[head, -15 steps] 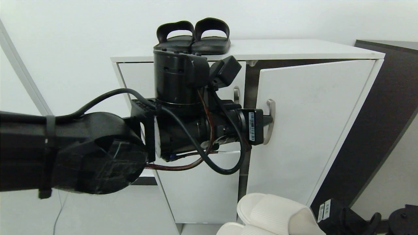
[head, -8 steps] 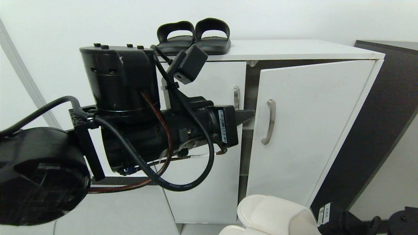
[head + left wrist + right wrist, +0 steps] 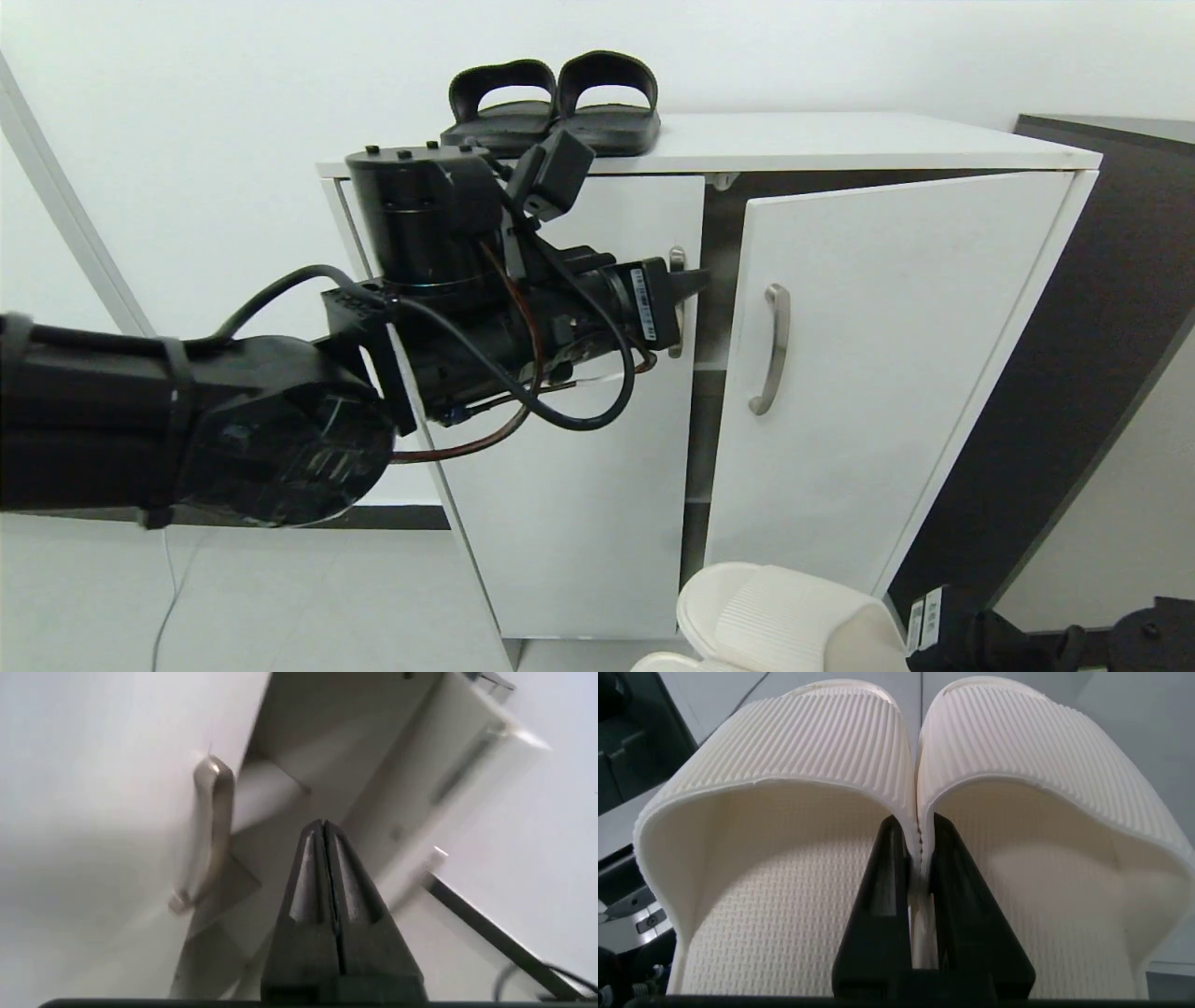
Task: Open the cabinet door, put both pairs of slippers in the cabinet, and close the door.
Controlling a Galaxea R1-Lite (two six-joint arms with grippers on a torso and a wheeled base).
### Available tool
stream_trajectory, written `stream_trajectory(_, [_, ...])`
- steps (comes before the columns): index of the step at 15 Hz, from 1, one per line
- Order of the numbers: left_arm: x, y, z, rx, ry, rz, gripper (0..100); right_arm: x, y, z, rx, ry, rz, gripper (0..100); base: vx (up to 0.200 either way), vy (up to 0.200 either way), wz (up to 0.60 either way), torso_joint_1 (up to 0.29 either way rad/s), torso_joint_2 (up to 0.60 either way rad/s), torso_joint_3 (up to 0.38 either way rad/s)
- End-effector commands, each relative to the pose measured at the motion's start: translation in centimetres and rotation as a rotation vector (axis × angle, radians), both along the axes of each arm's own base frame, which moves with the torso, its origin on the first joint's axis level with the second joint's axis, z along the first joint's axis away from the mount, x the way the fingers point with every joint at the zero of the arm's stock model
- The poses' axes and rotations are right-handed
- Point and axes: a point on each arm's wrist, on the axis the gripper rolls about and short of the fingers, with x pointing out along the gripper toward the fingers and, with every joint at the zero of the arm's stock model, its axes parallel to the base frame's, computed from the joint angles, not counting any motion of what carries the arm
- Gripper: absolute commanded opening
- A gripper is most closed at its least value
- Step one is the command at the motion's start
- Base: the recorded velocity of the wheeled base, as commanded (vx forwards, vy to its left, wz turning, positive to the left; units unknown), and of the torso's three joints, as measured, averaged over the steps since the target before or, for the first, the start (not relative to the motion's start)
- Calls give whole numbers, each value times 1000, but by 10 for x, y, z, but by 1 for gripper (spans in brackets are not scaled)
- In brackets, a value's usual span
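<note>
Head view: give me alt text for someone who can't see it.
The left gripper, shut, points at the gap between the doors of a white cabinet, beside the left door's handle. The right door stands ajar; black slippers sit on top, white slippers low in front.

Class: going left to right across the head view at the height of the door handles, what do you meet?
Left gripper → right-door handle → dark wall panel

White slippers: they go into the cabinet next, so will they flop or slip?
Likely light: the white slippers look like ribbed foam. The right pincer clamps their inner walls together, so outer sides may sag. Textured insides probably limit slipping.
</note>
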Motion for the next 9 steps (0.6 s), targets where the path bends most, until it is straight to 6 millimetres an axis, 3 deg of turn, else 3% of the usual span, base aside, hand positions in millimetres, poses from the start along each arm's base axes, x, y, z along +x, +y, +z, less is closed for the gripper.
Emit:
stream_trajectory(1, [23, -18, -16, 16, 21, 4, 0, -4, 0, -3, -12, 8, 19, 0, 0, 0, 0, 0, 0, 0])
stream_trajectory(5, [33, -28, -22, 19, 23, 5, 0, -8, 0, -6, -24, 16, 36, 0, 0, 0, 0, 0, 0, 0])
stream_trajectory(9, [25, -34, -25, 26, 29, -18, 0, -14, -1, -10, -42, 25, 66, 0, -200, 0, 0, 4, 5, 1])
